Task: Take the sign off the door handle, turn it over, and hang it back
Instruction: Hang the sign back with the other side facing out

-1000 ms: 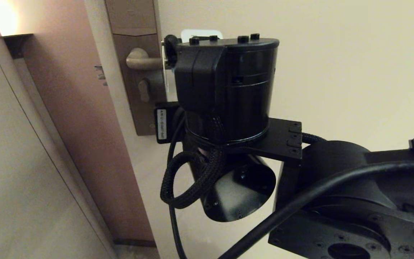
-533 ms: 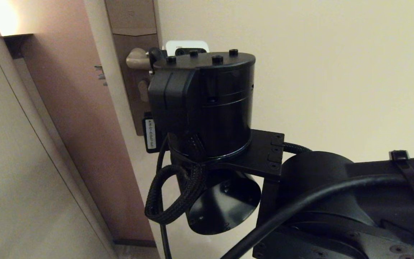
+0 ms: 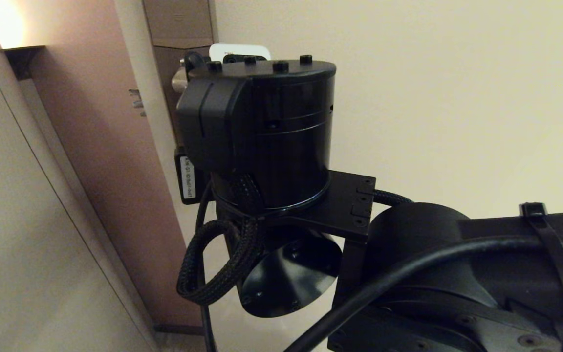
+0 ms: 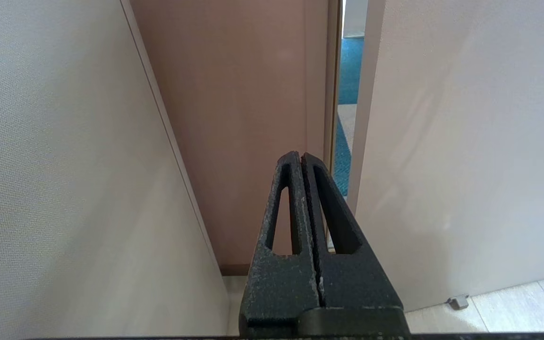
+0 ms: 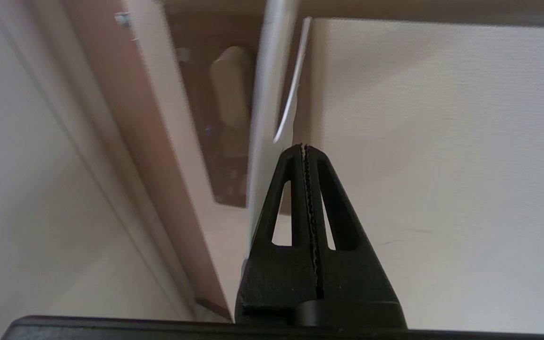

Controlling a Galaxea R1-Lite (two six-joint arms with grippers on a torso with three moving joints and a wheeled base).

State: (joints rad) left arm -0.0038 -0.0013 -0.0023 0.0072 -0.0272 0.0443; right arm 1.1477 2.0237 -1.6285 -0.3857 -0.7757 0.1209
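Your right gripper [image 5: 306, 147] has its fingers clamped on the sign [image 5: 265, 141], held edge-on near the handle [image 5: 228, 89]. You're at the re-hanging step, I judge. Next you'd need to line the hole with the lever tip. Your left gripper [image 4: 301, 156] hangs low by the door, fingers together, empty.

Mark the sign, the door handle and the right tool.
sign [image 3: 240, 50]: right wrist view, white edge beside the fingers.
door handle [image 5: 228, 89]: right wrist view, blurred beige lever.
right tool [image 5: 305, 150]: right wrist view, tips pressed together beside the sign's edge.
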